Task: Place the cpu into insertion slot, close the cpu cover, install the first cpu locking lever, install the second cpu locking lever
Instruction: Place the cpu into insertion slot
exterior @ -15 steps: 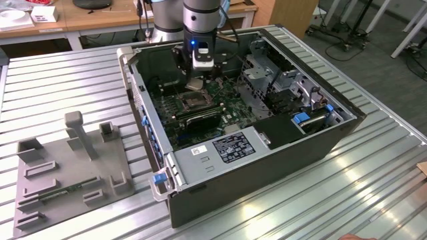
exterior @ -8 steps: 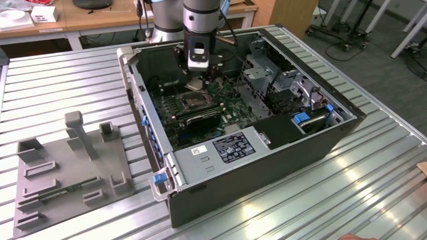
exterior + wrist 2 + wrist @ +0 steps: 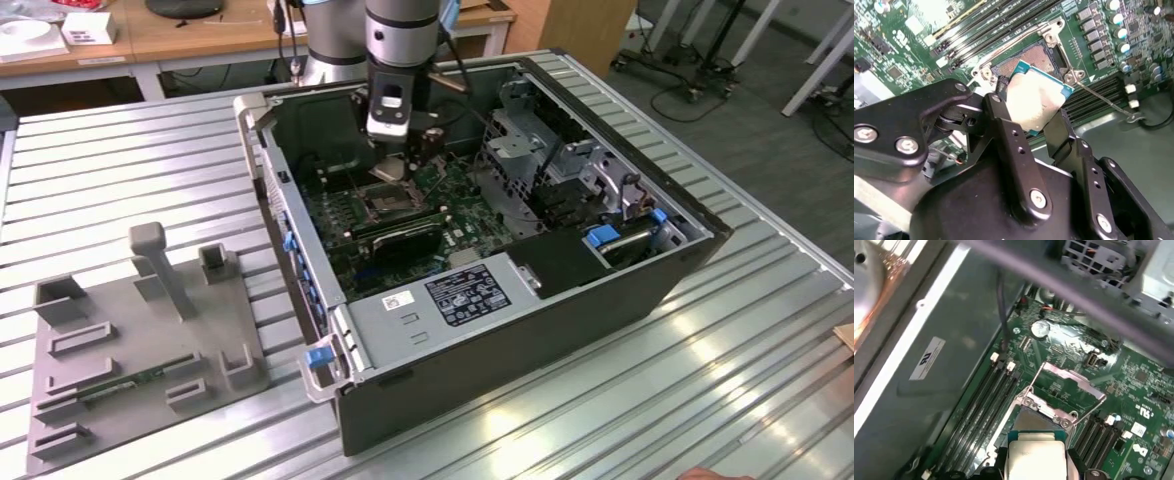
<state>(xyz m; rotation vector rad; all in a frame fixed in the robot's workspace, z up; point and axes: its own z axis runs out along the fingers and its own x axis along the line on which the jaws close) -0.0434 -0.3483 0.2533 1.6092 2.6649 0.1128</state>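
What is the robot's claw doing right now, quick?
Gripper: part open, holding the cpu right by the insertion slot.

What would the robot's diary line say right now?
gripper: holding cpu | cpu: over insertion slot, not seated | cpu cover: open

The small square pale-silver cpu (image 3: 1036,102) is showing a blue-green edge. The big flat motherboard (image 3: 1126,390) is looking green. The metal gripper (image 3: 1030,107) is looking black.
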